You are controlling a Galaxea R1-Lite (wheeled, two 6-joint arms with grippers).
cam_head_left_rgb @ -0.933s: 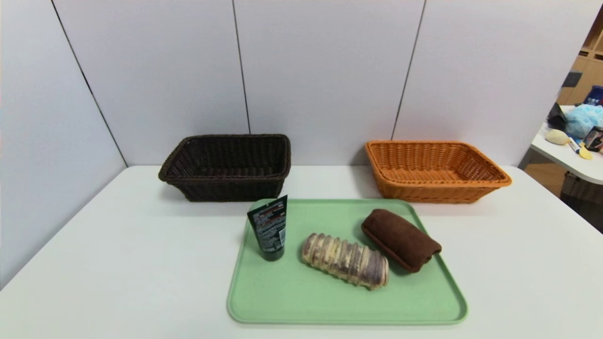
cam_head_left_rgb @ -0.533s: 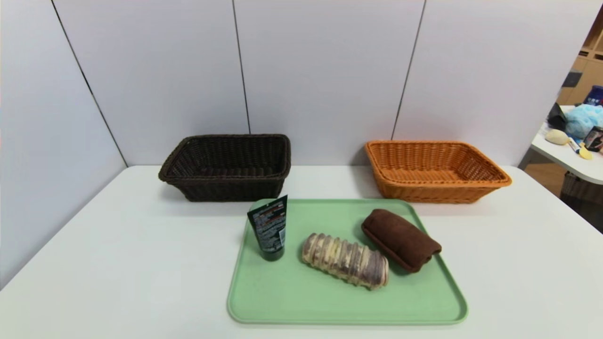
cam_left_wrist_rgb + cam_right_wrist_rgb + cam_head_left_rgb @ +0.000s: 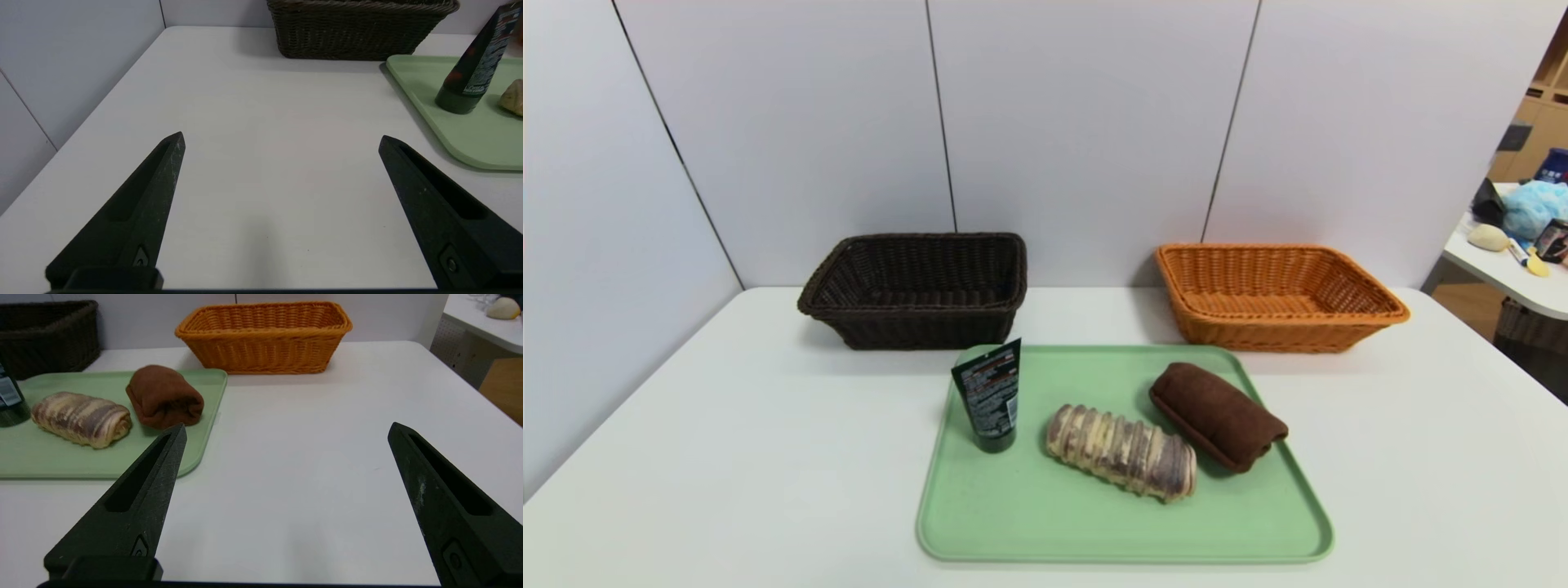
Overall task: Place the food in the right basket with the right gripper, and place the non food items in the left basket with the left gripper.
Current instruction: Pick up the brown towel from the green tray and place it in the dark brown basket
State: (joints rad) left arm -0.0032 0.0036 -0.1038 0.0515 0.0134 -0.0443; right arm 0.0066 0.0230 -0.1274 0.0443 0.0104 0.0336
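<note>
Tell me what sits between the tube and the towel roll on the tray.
The striped bread loaf lies between the tube and towel roll, seen in the head view.

Loaf point(image 3: 1121, 452) between tube point(image 3: 989, 395), towel point(image 3: 1217, 415).

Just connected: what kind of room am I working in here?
Probably a lab or office test station, not a kitchen: a white table boxed in by plain grey partition panels, and a second table of assorted clutter behind, on the right.
</note>
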